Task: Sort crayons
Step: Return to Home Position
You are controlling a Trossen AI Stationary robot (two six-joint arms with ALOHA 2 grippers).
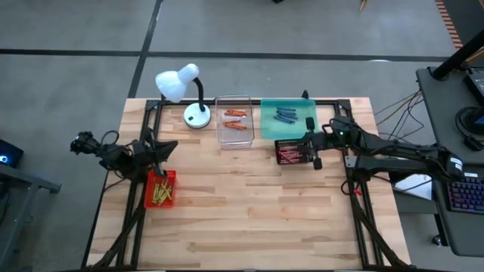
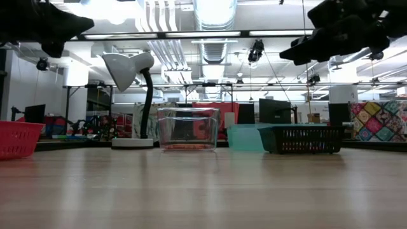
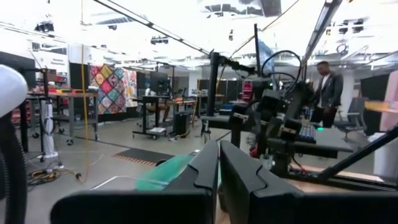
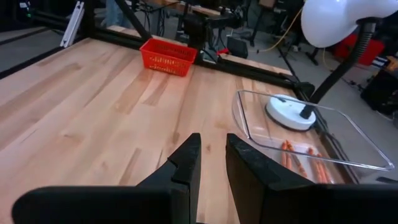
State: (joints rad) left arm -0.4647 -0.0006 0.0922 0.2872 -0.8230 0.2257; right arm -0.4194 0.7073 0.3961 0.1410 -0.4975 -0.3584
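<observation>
The crayons lie sorted in trays. Yellow crayons [image 1: 160, 195] are in the red tray [image 1: 149, 190], orange crayons [image 1: 235, 119] in the clear tray [image 1: 221, 133], blue crayons [image 1: 285, 115] in the teal tray [image 1: 268, 128], and red crayons [image 1: 288, 156] in the black tray [image 1: 279, 142]. My left gripper [image 1: 168, 148] is shut, empty, and raised above the far end of the red tray. My right gripper [image 1: 305, 146] hovers over the black tray. Its fingers [image 4: 186, 163] stand slightly apart with nothing between them, and it looks toward the clear tray [image 4: 249, 118] and its orange crayons [image 4: 298, 158].
A white desk lamp [image 1: 185, 87] stands at the far edge, left of the clear tray. A black frame rail [image 1: 144, 121] borders the table. Bare wood [image 1: 249, 211] fills the middle and near half of the table. A person [image 3: 324, 84] stands in the room beyond it.
</observation>
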